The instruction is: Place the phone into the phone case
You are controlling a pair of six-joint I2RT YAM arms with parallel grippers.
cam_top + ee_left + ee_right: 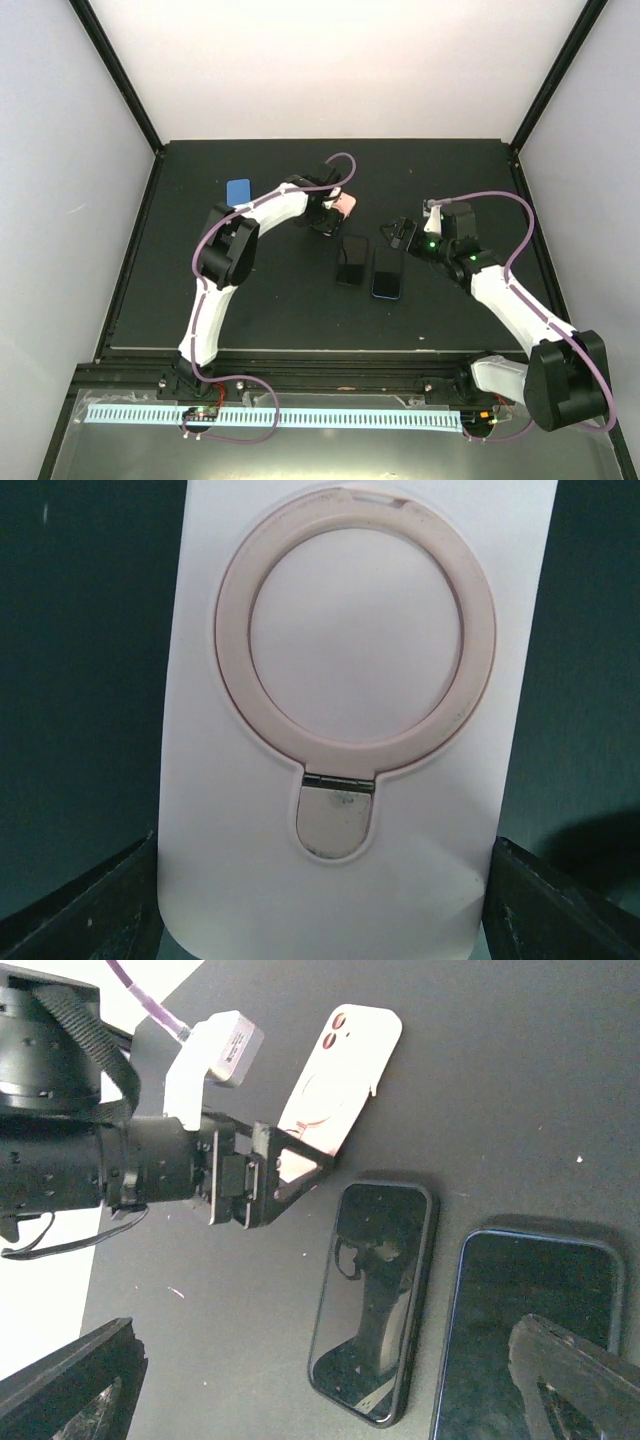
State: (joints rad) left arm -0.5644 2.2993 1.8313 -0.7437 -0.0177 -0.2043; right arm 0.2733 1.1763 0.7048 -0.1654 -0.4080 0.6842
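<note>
We see the left arm [232, 250] rise from its base, bend sharply at the elbow and reach right toward the middle of the tabletop [260, 310]. The left fingers [298, 1163] are clenched on one short end of the case [350, 720], one finger against each long edge. The case shows its back, with the ring, to the left wrist camera, and its camera-cutout end points away from the wrist. We cannot tell whether that far end touches the tabletop.

The right arm [510, 300] stretches left and away from its base. The right fingers [70, 1380] are spread wide and grasp nothing, hovering by the blue phone [530, 1340]. Just beside that phone, on its left, lies the black phone [372, 1300]. Both are screen up, and the black one is near the case. A small blue item [238, 190] lies apart, beyond the left elbow.
</note>
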